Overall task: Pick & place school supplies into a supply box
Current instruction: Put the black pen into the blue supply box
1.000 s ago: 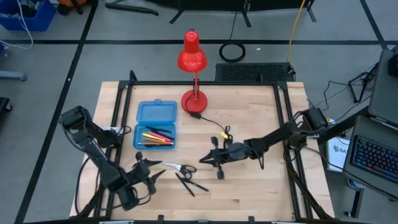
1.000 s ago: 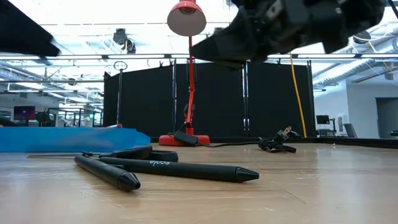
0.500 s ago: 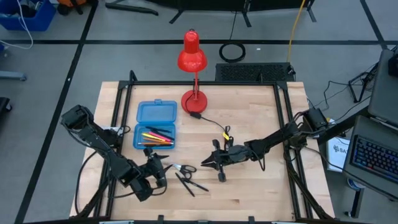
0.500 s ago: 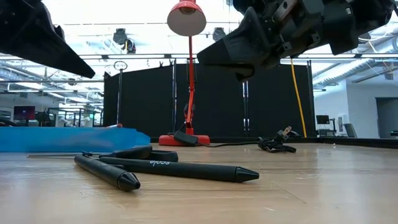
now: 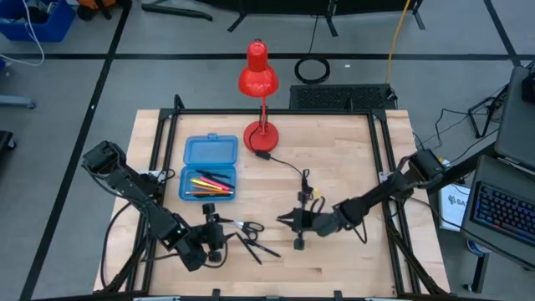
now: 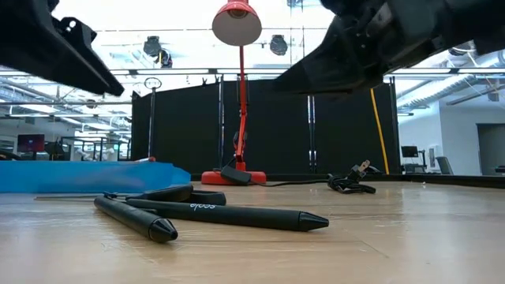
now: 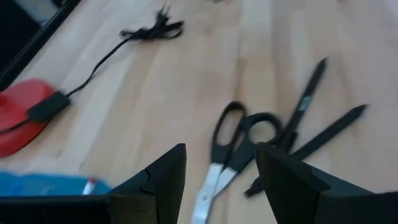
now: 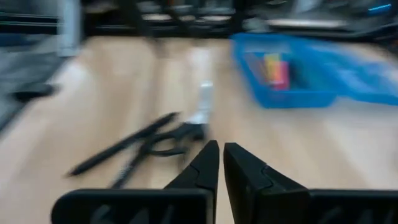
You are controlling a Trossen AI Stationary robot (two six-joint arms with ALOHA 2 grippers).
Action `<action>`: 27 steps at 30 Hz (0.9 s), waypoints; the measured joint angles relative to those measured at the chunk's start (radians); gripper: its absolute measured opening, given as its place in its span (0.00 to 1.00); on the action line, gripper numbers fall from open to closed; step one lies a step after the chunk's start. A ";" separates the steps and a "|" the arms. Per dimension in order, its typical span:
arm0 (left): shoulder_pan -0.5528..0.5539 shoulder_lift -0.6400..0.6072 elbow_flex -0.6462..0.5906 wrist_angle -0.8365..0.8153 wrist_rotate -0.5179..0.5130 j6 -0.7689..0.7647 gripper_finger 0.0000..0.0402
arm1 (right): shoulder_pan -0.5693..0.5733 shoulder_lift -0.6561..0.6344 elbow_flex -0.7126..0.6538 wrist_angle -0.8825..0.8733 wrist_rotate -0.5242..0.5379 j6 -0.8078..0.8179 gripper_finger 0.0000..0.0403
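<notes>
Now — blue case (image 5: 209, 168) open | coloured pencils (image 5: 209, 183) inside

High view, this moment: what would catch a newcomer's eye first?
The red desk lamp at the table's far edge stands out, with the open blue supply box of coloured pencils nearer the left side. Near the front, the open left gripper hovers at the scissors and black pens, while the shut right gripper waits to their right.

Your arms: dark, jointed, black cables trailing | left claw (image 7: 221, 177): matte black wedge fingers | right claw (image 8: 221, 165): same
</notes>
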 joint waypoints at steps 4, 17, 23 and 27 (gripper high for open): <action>0.003 0.000 0.000 0.087 0.009 0.103 0.50 | 0.049 0.000 0.000 -0.038 0.182 0.000 0.01; 0.025 0.000 0.000 0.105 0.057 0.086 0.50 | 0.019 0.000 0.000 -0.284 0.417 0.265 0.00; 0.007 0.000 0.000 0.079 0.072 0.076 0.50 | 0.011 0.001 0.000 -0.311 0.268 0.261 0.01; 0.006 0.000 0.000 0.061 0.168 0.064 0.50 | -0.012 0.001 0.000 -0.173 0.012 0.186 0.00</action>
